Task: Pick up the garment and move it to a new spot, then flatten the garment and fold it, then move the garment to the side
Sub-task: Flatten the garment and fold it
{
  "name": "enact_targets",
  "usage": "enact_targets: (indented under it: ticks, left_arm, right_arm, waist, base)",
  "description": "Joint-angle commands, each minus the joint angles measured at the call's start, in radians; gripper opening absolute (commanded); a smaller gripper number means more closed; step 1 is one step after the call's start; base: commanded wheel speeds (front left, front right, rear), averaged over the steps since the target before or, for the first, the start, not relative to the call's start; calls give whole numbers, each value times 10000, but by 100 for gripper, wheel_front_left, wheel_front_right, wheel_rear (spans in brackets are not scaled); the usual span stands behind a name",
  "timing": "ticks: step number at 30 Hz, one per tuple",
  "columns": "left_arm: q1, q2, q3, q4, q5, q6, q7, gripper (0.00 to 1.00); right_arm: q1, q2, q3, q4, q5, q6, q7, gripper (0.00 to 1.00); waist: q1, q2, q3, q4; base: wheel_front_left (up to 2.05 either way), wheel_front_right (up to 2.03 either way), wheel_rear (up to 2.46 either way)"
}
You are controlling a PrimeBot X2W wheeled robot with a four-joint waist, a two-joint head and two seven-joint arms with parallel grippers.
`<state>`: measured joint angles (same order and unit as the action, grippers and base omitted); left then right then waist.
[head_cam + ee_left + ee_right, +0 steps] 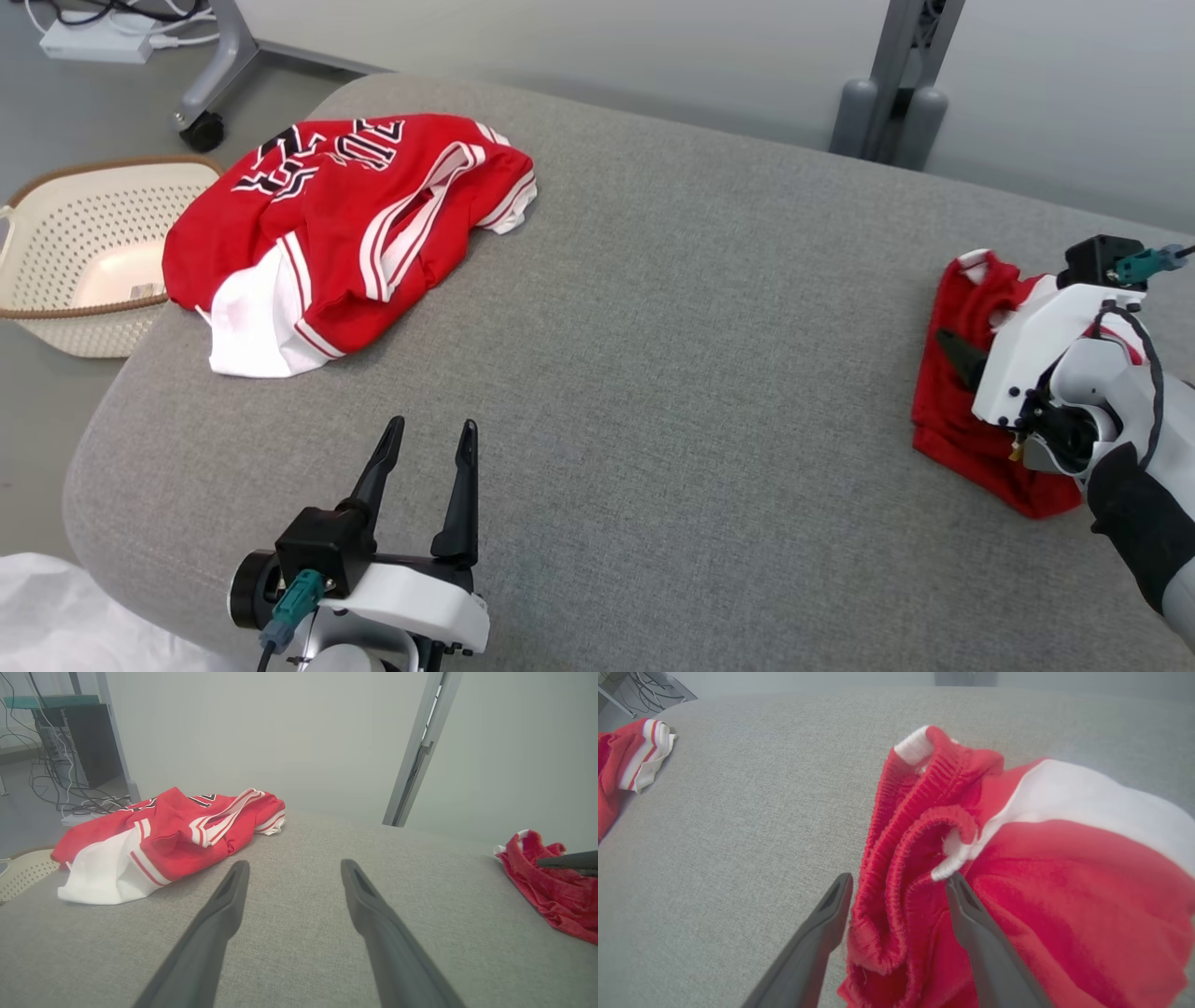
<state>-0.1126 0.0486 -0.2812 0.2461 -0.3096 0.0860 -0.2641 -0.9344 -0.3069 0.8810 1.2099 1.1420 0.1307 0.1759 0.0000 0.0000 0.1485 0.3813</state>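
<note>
At right on the grey surface (700,355), right end effector (896,884) open over the red garment's (1041,882) bunched waistband; left end effector (428,439) released.

Upper left of my view: a cream basket (84,252) on grey floor (65,112); pale wall (607,47) behind.

Spread left fingers (219,924) over grey cushion (299,952), red jersey (177,835) beyond
</note>
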Motion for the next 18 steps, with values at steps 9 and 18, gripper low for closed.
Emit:
enact_targets:
  ticks: [9, 18]
  left_arm:
    - [239, 35, 362, 16, 245, -115, -6, 100]
    - [386, 40, 719, -257, 102, -206, -8, 100]
  right_arm:
    - [-216, -35, 211, -532, -16, 3, 85, 100]
    - [370, -701, 29, -1764, 74, 3, -1563, 100]
  waist:
    - [0, 0, -949, -555]
    - [0, 0, -1422, -1186]
  base:
    - [0, 0, 0]
    - [0, 0, 0]
